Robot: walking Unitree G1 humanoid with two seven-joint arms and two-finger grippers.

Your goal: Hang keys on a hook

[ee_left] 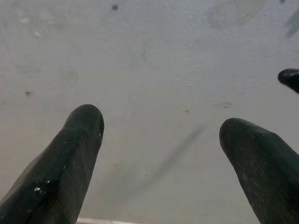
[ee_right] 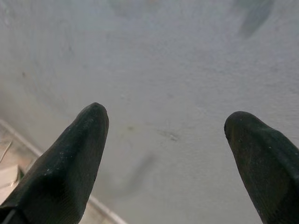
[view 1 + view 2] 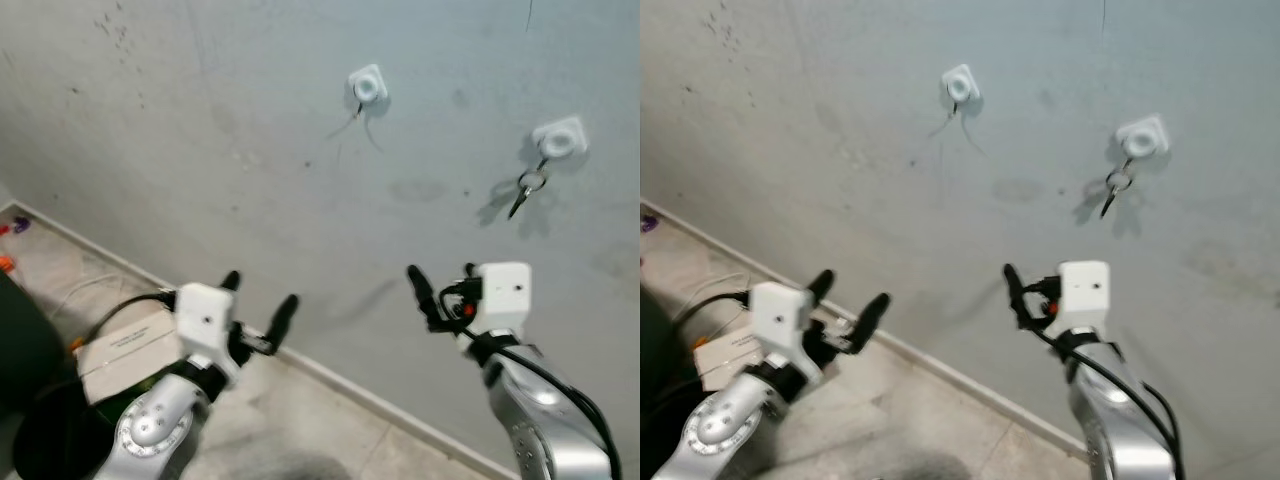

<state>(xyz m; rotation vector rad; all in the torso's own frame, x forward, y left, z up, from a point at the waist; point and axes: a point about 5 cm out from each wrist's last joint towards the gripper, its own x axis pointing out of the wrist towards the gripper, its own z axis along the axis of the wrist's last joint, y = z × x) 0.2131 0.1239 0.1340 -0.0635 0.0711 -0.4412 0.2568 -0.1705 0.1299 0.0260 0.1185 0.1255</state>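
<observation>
Two white hooks are stuck on the grey wall. The left hook point(image 3: 367, 86) carries nothing that I can make out. From the right hook point(image 3: 560, 138) hangs a key ring with keys point(image 3: 527, 189). My left gripper point(image 3: 258, 308) is raised low in front of the wall, open, with only bare wall between its fingers point(image 1: 74, 154). My right gripper point(image 3: 440, 285) is held up below the hook with the keys, well apart from them. It is open too, and nothing lies between its fingers point(image 2: 70, 163).
A white baseboard point(image 3: 340, 385) runs where the wall meets the tiled floor point(image 3: 300, 430). A flat box point(image 3: 125, 350) with cables and a dark bin point(image 3: 35, 400) sit at the lower left. Small coloured bits point(image 3: 12, 228) lie on the floor far left.
</observation>
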